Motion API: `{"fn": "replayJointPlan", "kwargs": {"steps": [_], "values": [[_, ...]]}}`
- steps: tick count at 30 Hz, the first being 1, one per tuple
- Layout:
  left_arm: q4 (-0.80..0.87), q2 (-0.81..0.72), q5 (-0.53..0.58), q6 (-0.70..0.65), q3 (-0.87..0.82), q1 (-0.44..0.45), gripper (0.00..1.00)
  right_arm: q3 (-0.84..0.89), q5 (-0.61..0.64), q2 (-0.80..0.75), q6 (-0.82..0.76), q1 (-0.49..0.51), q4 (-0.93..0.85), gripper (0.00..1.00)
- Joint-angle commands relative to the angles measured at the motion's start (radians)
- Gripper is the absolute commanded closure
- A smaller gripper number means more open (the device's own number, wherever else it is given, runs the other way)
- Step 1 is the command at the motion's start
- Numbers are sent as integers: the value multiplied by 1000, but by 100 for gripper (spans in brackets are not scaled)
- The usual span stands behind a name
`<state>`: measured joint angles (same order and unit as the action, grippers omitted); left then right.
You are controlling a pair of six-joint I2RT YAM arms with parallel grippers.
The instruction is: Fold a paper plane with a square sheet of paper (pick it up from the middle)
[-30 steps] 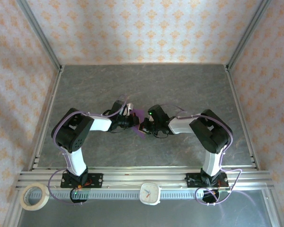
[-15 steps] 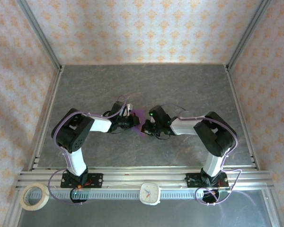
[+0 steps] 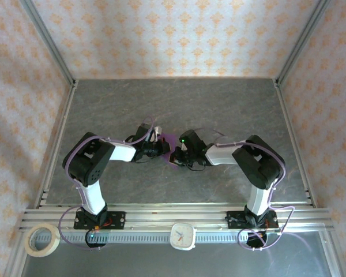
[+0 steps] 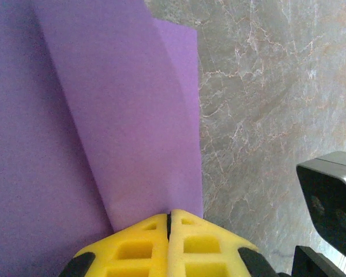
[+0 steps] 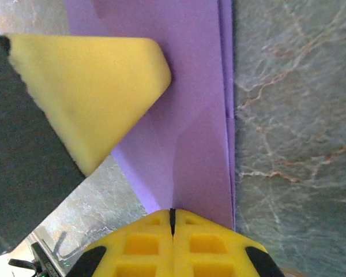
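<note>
The purple square sheet of paper (image 3: 171,142) sits between the two arms at mid-table, folded into overlapping layers with a lengthwise crease (image 4: 132,115) (image 5: 196,104). My left gripper (image 3: 164,149) is shut, and the paper's near edge runs into its yellow pads (image 4: 169,217). From the other side, my right gripper (image 3: 176,154) is also shut on the paper (image 5: 173,212). The two grippers almost touch. In the right wrist view the left gripper's yellow finger (image 5: 86,86) lies over the paper's upper left. The paper's middle is hidden under the grippers in the top view.
Grey marble tabletop (image 3: 179,104) ringed by aluminium posts and patterned walls. A roll of tape (image 3: 42,239) and a small white clock (image 3: 183,235) lie on the front rail, behind the arm bases. In the left wrist view the right gripper's black body (image 4: 334,196) is close on the right.
The right arm shifted a little to the right and back while both grippers stayed shut on the paper. The paper barely moved.
</note>
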<state>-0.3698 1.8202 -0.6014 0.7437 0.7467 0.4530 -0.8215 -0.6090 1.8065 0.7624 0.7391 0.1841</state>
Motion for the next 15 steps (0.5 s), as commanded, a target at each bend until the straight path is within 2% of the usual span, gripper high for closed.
{"fn": "replayJointPlan", "kwargs": {"steps": [1, 8, 15], "values": [[89, 40, 89, 3, -38, 1, 100, 91, 5, -36, -11, 22, -60, 100], [71, 44, 103, 35, -54, 1, 100, 235, -30, -167, 1, 37, -37, 100], [16, -1, 135, 100, -117, 5, 100, 224, 59, -321, 30, 18, -71, 100]]}}
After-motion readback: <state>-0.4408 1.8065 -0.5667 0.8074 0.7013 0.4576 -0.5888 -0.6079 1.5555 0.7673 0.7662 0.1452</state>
